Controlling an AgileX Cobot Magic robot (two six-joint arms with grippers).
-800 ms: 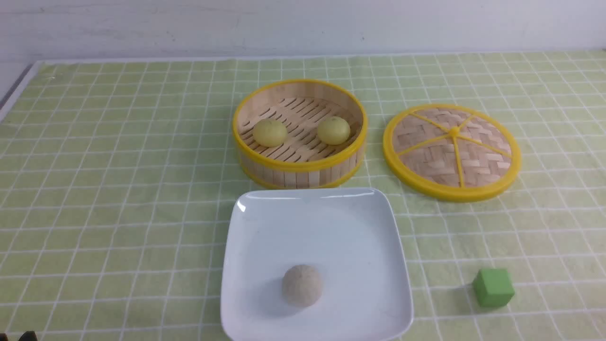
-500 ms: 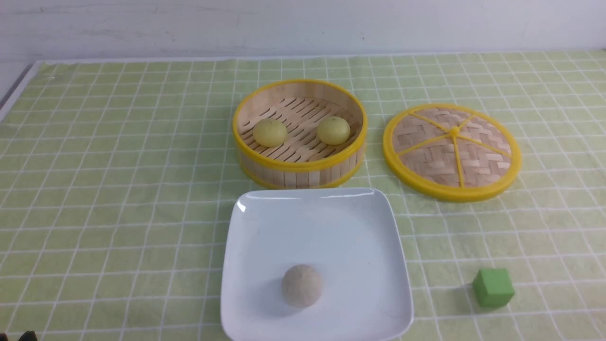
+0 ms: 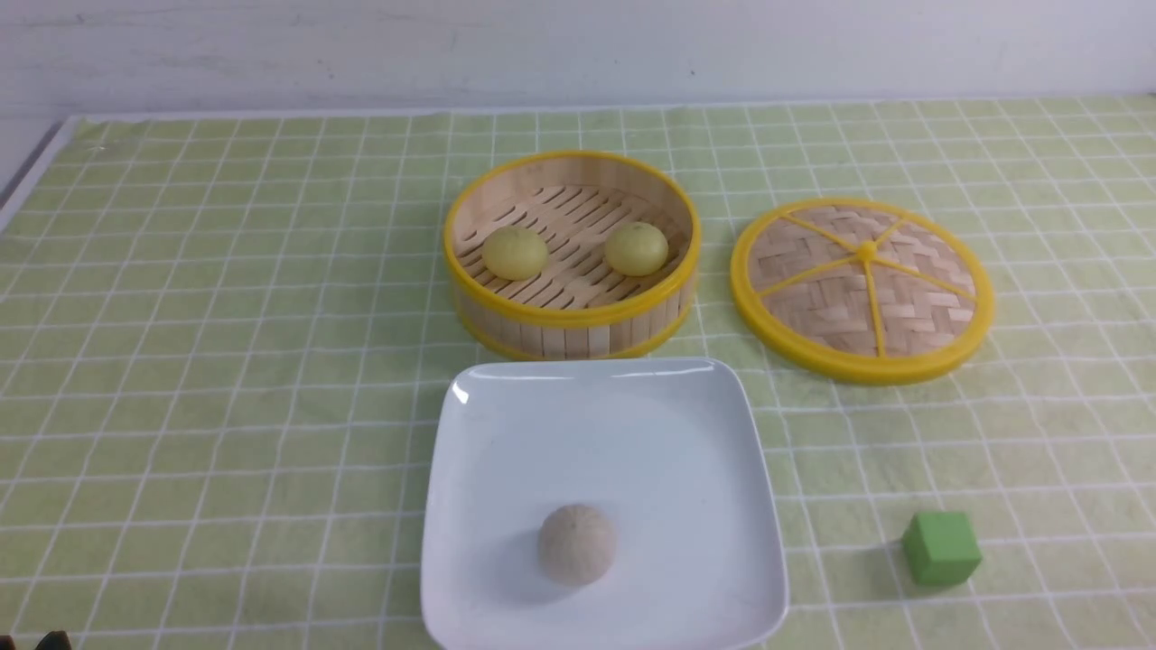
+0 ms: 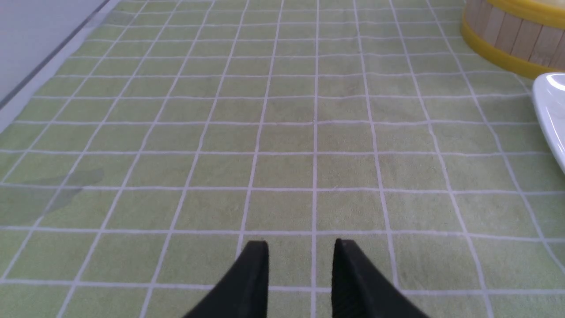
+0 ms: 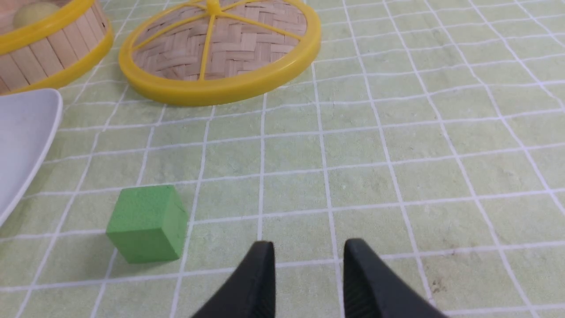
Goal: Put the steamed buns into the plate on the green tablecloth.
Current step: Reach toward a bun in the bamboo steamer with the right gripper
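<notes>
Both steamed buns (image 3: 515, 253) (image 3: 636, 249) sit in the bamboo steamer (image 3: 573, 336), pale yellow, one on the L side and one on the R, w/ bare slatted floor btwn them! Neither is on the plate yet. Here's the plate (image 3: 668, 451), big, white, square, just on the robot's side of the steamer, and it's carrying a speckled grey-beige bun (image 3: 576, 544), near the edge closest to the robot. Over to the R of the steamer, the woven lid (image 3: 858, 298) lies flat, yellow rim and yellow ribs meeting at a center knob. Nearer the robot, R of the plate and apart from it, there's the green cube (image 3: 942, 548)! Under it all runs the green tablecloth (image 3: 226, 379), w/ its white grid, up to a pale wall (image 3: 578, 54) at the back. Now the grippers: L gripper (image 4: 301, 243) hangs over cloth well L of the plate, fingers apart w/ a clear gap, nothing in hold. R gripper (image 5: 309, 243), same story: fingers parted, gap btwn the tips, holding nothing, out over cloth near the cube. Exact width of either gap, can't tell.
</notes>
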